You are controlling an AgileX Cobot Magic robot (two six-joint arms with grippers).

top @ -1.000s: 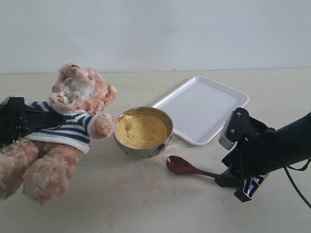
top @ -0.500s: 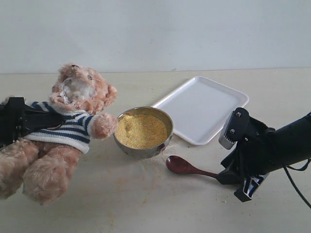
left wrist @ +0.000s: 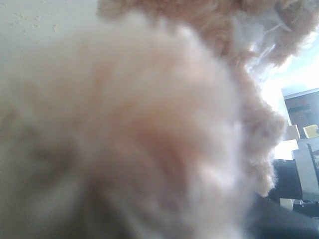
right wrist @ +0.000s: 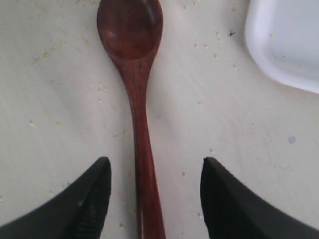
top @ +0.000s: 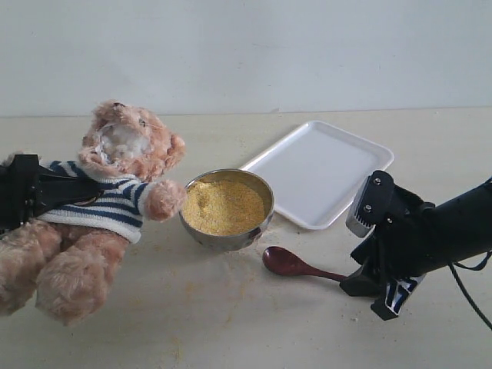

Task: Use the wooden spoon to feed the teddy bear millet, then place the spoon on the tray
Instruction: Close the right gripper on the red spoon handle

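The step in hand is taking up the spoon [right wrist: 135,94]. It lies flat on the surface [top: 231,327], toward the front edge. The right fingers [right wrist: 92,199] stand open on both sides of its handle and next must close on it. The left fingers [top: 71,187] grip the bear [top: 115,192].

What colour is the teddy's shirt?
The shirt is navy-and-white striped; best in the exterior view.

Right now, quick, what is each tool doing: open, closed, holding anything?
Left tool: closed, holding the bear.
Right tool: open, one finger on each side of the spoon handle, not gripping it.
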